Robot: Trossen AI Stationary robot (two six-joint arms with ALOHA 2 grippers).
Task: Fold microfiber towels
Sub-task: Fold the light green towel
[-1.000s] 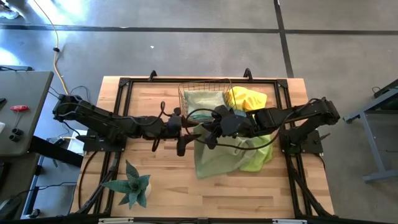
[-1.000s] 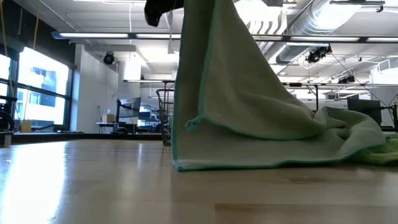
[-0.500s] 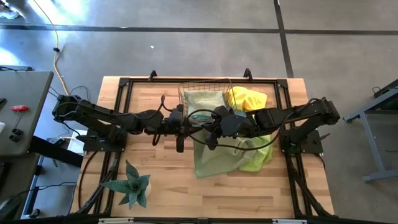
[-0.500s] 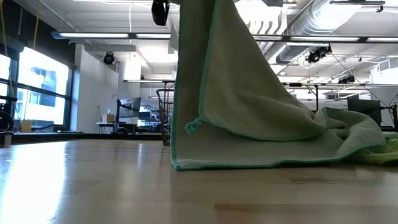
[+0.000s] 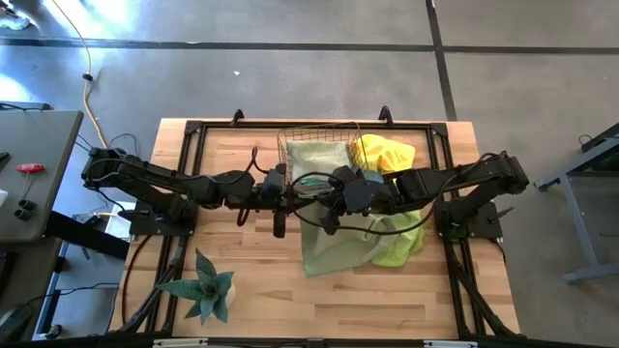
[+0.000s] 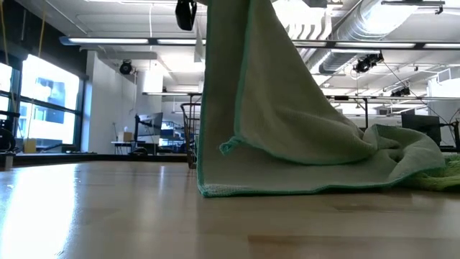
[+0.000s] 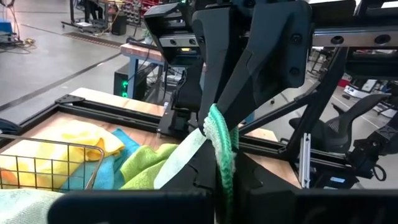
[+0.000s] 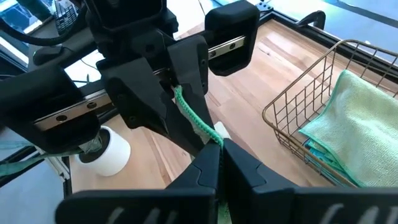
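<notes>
Left wrist view shows you both grippers pinching one green hem: left gripper [image 7: 219, 163] and right gripper [image 8: 216, 151] clamp the pale green towel [image 5: 334, 246] tip to tip, fingers closed. The cloth hangs below them, probably trailing toward the right arm's side.

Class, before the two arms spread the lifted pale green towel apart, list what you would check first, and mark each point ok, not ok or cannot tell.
1. Left gripper shut on the pale green towel edge: ok.
2. Right gripper shut on the same edge: ok.
3. Towel off the table: not ok, its lower part rests there.
4. Clear of the lime green towel: not ok, they overlap.
5. Wire basket out of the path: cannot tell.
</notes>
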